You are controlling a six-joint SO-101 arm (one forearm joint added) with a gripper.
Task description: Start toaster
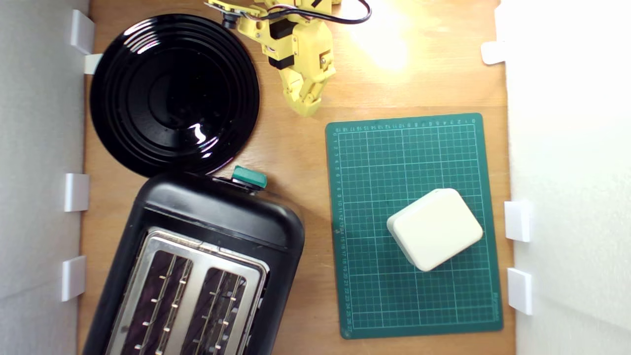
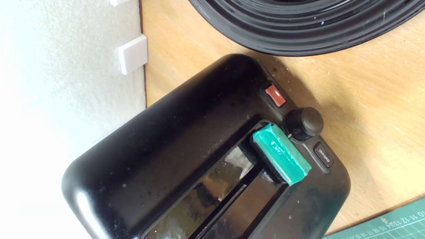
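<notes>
The toaster is sitting at about 7 o'clock in the exterior view, on the wooden worktop, with its lever end pointing toward 12 o'clock. The round black plate is lying just beyond it at 11 o'clock. Both slots are showing empty wire guides under the silver top plate.

The end effector is hanging at 12 o'clock, well apart from the toaster and gripping nothing; its fingers are appearing drawn together, tips nearly meeting.

Handling assessment: the toaster is looking bulky, rigid and heavy enough to be staying put under a downward press. Its glossy shell is looking slippery, so no hold is being advised there. The contact point is the green lever knob, which is projecting from a slot in the end face. A red button, a round dial and a small black button are crowding beside it, so a stray touch is a risk.

A green cutting mat with a cream block is lying at 4 o'clock, uninvolved
</notes>
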